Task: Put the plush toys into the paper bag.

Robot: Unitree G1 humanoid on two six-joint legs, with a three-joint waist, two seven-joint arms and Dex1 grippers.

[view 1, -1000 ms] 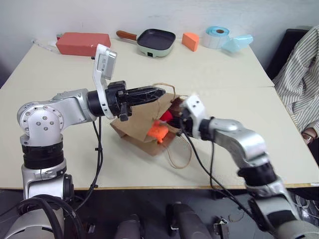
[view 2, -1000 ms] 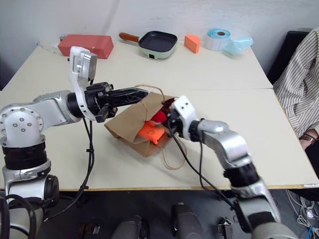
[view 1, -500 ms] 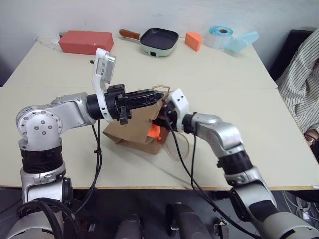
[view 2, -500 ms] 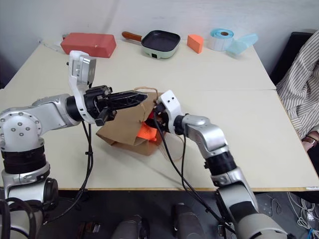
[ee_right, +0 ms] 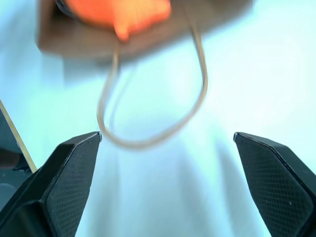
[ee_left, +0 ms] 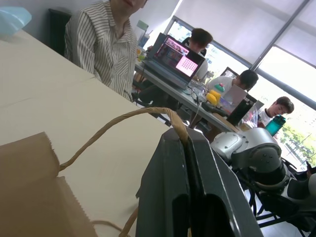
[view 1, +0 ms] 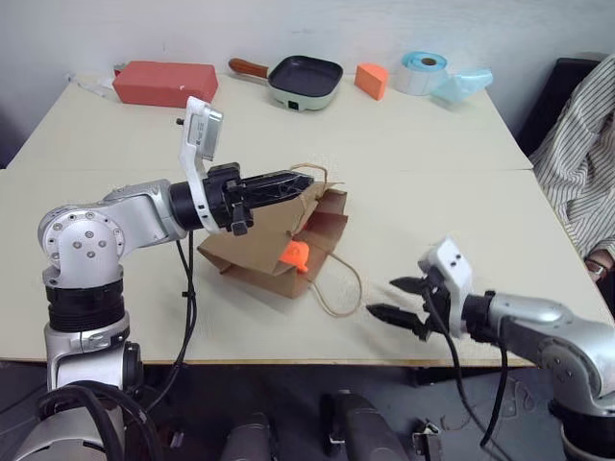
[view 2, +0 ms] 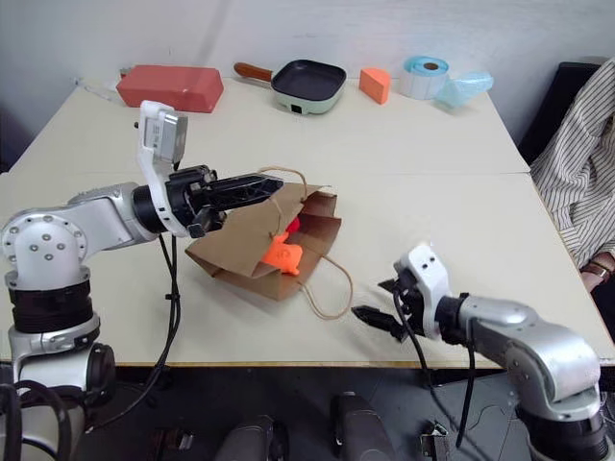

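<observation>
The brown paper bag [view 1: 258,240] lies on its side in the middle of the table, mouth toward my right. My left gripper [view 1: 307,179] is shut on the bag's upper cord handle [ee_left: 123,120] and holds it up. The orange plush toy [view 1: 294,254] sits in the bag's mouth, partly sticking out. A bit of the red plush toy [view 2: 291,225] shows deeper inside. My right gripper [view 1: 382,296] hovers open and empty near the table's front edge, to the right of the bag. The bag's lower handle loop [ee_right: 148,140] lies on the table between that gripper and the orange toy [ee_right: 118,12].
Along the table's far edge stand a red box [view 1: 161,82], a small pan [view 1: 303,77], an orange wedge block [view 1: 367,80], a tape roll [view 1: 418,69] and a light blue object [view 1: 459,84]. A person in a striped shirt [view 1: 577,144] sits at the right.
My right gripper has pulled back out of the bag's mouth toward the table's front right and opened. The orange toy stays in the bag's mouth. The left gripper has kept still.
</observation>
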